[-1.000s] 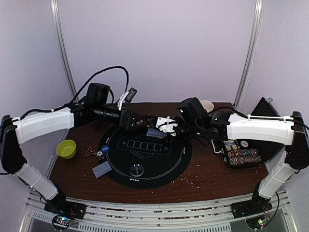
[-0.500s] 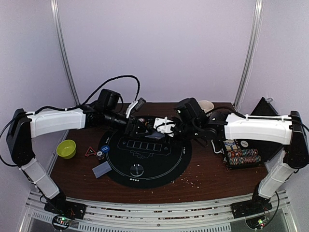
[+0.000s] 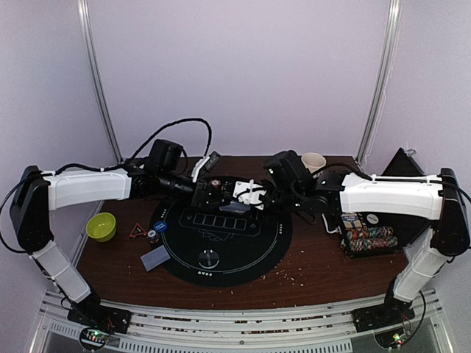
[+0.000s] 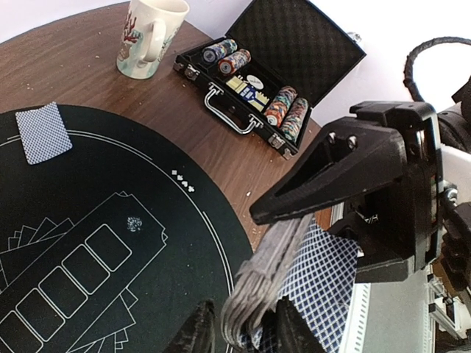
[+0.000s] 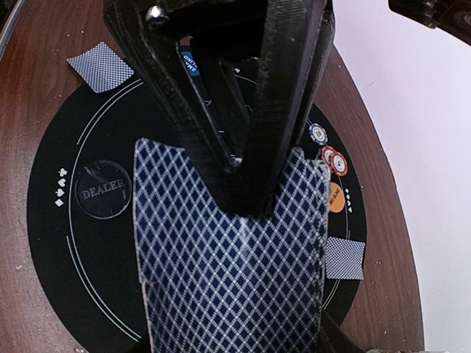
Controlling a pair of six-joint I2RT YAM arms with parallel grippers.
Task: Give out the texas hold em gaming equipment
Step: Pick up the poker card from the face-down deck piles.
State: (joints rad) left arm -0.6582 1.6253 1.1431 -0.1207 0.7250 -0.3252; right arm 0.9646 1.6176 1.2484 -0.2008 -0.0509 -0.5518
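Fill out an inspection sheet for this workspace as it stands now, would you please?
Surface: wooden table with a round black poker mat; crumbs scattered.
Job's things: deck held by the right gripper; face-down card on the mat; dealer button and striped chips on the mat; chip case open.
Clutter: green bowl, red triangle, mug.
Grippers: left gripper fingers close together at the deck's edge; right gripper holding the deck, fingers wide apart.
Cables: black cable loops in the air behind the left gripper.
Surroundings: pale walls, metal poles.
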